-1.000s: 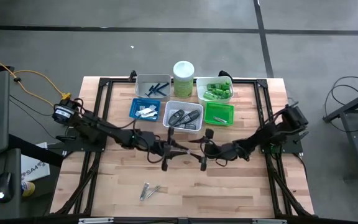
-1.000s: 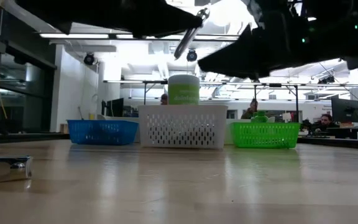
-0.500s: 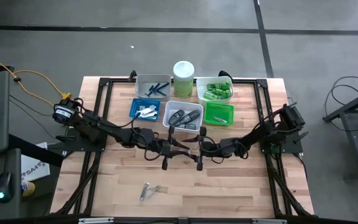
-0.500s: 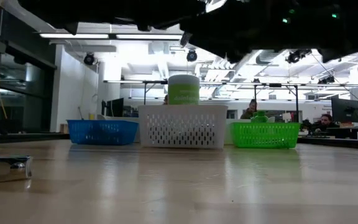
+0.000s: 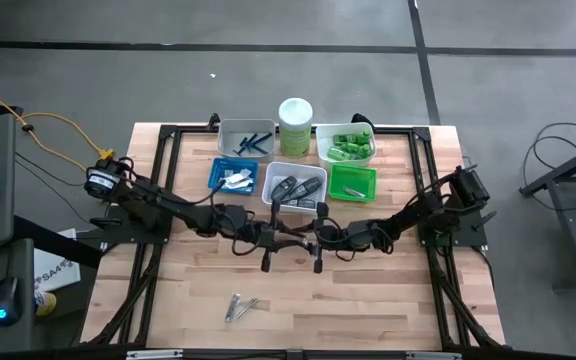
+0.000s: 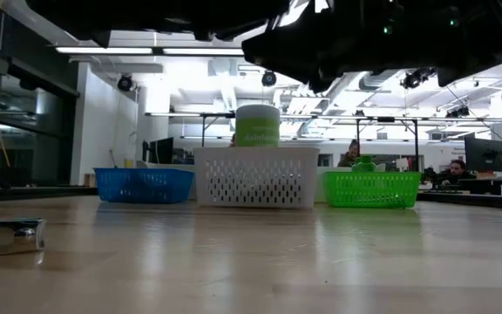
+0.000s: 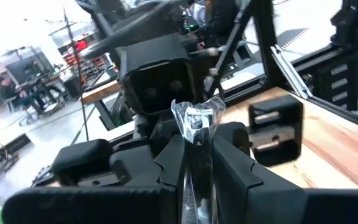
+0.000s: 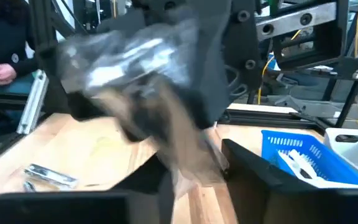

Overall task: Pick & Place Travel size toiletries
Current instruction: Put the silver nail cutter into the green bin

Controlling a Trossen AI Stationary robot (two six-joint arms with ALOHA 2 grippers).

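While your left pincer (image 7: 197, 168) is pinching the thin, crinkly clear packet (image 7: 196, 121) upright above mid-tabletop (image 5: 368, 300), you are nearing it with the right pincer (image 5: 318, 240), whose spread I cannot tell.

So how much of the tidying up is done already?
Lots is sorted: razors lie in the grey tray, green tubes in the white tray, dark cases in the middle tray. Right now the left claw pinches a clear packet above mid-table, with the right claw meeting it there, perhaps to take it over. The metal clippers on the table are not yet put away.
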